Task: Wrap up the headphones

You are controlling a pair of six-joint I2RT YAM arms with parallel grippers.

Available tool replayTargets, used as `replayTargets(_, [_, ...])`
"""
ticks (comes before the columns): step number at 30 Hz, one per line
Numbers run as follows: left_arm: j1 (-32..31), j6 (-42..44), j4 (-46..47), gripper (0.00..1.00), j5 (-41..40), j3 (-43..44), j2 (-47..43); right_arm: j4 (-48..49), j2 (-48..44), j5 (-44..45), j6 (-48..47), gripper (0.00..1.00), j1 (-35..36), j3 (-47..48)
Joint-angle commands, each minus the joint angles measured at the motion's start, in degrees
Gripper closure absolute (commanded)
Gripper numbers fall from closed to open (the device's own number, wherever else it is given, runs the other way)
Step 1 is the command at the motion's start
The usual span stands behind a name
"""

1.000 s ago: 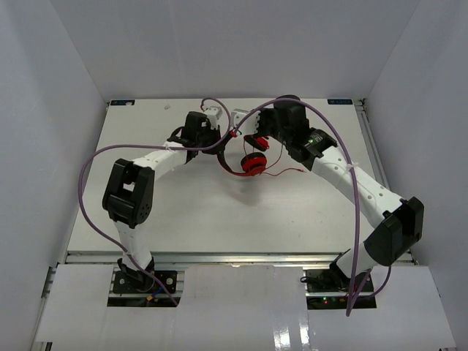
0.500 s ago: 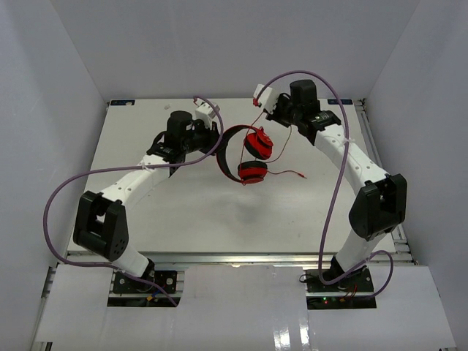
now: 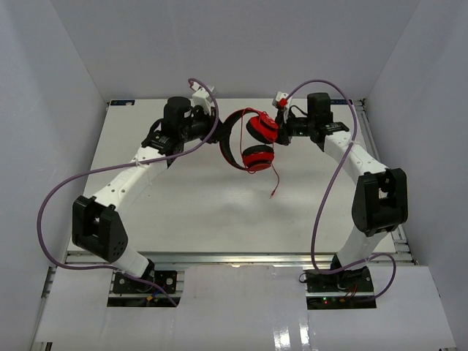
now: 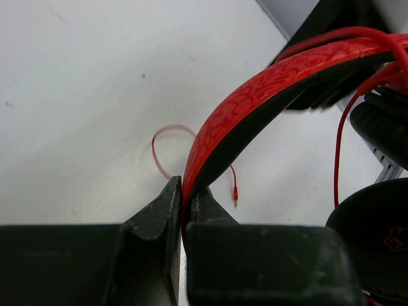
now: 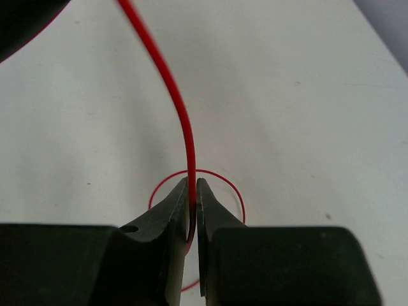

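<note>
- From above: headphones (image 3: 257,157) up off the surface (image 3: 183,208), slung between the left arm (image 3: 131,175) and the right arm (image 3: 358,157) over the far half.
- Headband (image 3: 229,142) toward the left arm, cups (image 3: 262,128) toward the right. Looks like a brace on one side and a feeding hand on the other.
- Thin red cable (image 3: 276,179) dropping from beside the lower cup, plug end low near the surface. Mostly loose, so wrapping judged barely begun.

- Left wrist: left jaws squeezed fully shut across the headband (image 4: 255,95), patterned red face up, black lining beneath.
- Pinched near the middle of the arch, probably to leave the rest free for turns of wire and to hold it steady.
- Loop of cable (image 4: 159,150) and the plug (image 4: 235,199) far below against the surface (image 4: 76,89). Resting or dangling, impossible to tell.
- Black pad (image 4: 376,217) of a cup at the right edge, a strand of wire curving down in front of it.

- Right wrist: right jaws closed to a sliver on the cable (image 5: 183,121), nothing else between them.
- Strand rising from the tips and bending up to the left, out of frame toward the headphones.
- Pinched between the very tips, presumably for leading the wire round the band without dropping it.
- Ring of slack behind the tips, over the pale surface (image 5: 287,95). Plenty left to wind, with a fair chance of a snag on that loose loop.
</note>
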Motion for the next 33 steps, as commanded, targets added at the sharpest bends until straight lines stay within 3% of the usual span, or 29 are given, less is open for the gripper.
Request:
replayTargets(1, [-1.9,-2.9,-6.2,1.0,-4.0,10.2,-1.9,21.3,-0.4,-19.5,16.8,0.84,0.6,-6.0])
replayTargets(9, [-3.4,-2.0,-16.6,1.0,-9.0,19.6,0.8,65.4,3.1,-25.3,50.2,0.8,0.7,-15.6])
replayTargets(13, [-4.1,-2.1,-20.0,1.0,-10.3,22.3,2.0,95.0,9.7,-26.1,74.2,0.69,0.7,-16.8])
replayTargets(17, [-4.7,-2.4,-21.3,1.0,-10.8,24.3,2.1,112.0,15.2,-25.0,89.6,0.57,0.9,-13.5])
replayTargets(23, [-4.9,-3.7,-21.9,1.0,-10.9,27.1,2.0,106.1,15.4,-21.3,83.9,0.44,2.9,-14.7])
replayTargets(33, [-4.7,-6.7,-20.8,1.0,-20.7,35.1,3.3,109.4,11.3,-14.5,80.5,0.46,9.6,-29.5])
